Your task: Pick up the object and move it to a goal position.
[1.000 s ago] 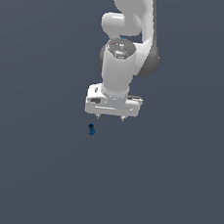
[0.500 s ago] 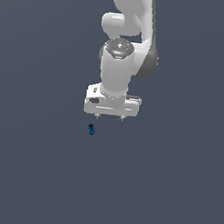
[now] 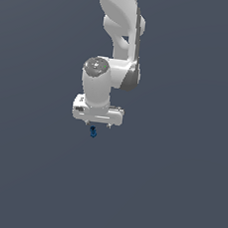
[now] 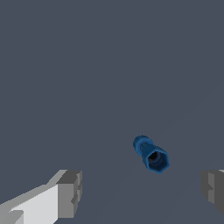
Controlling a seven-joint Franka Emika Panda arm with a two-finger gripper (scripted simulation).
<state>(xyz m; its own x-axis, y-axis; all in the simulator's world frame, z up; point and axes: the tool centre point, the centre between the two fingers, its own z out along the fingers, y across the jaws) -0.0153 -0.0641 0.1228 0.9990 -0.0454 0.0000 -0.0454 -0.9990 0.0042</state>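
Exterior view: your gripper (image 3: 97,123) hangs low over the desk (image 3: 177,193), fingers down and spread wide, nothing held. The object (image 3: 93,131) sits just below the fingertips, under the gap and nearer the finger on the exterior view's left. It's tiny next to the gripper, a dark-blue speck. You can't read its axis here; too small. Whether it's touching a finger: looks apart, but it's close.

Wrist view: the object (image 4: 151,155) shows clearly as a short stubby blue cylinder with a hexagonal socket end and a dark hole in it. It stands upright on the desk (image 4: 87,65). The long axis runs straight up, square to the line between the two fingertips (image 4: 69,194). The hex end points toward the camera side, the round end away. It sits between the fingers, closer to the one only partly in frame at the edge, and ahead of both pads, not yet level with them.

Handling, as a judgement: light, rigid, probably hard and smooth, so it may roll or squirt out when you squeeze it. Take it across the hex flats at mid-length, not on the round end. The pads already close square to the long axis. A small target, so centre before closing.
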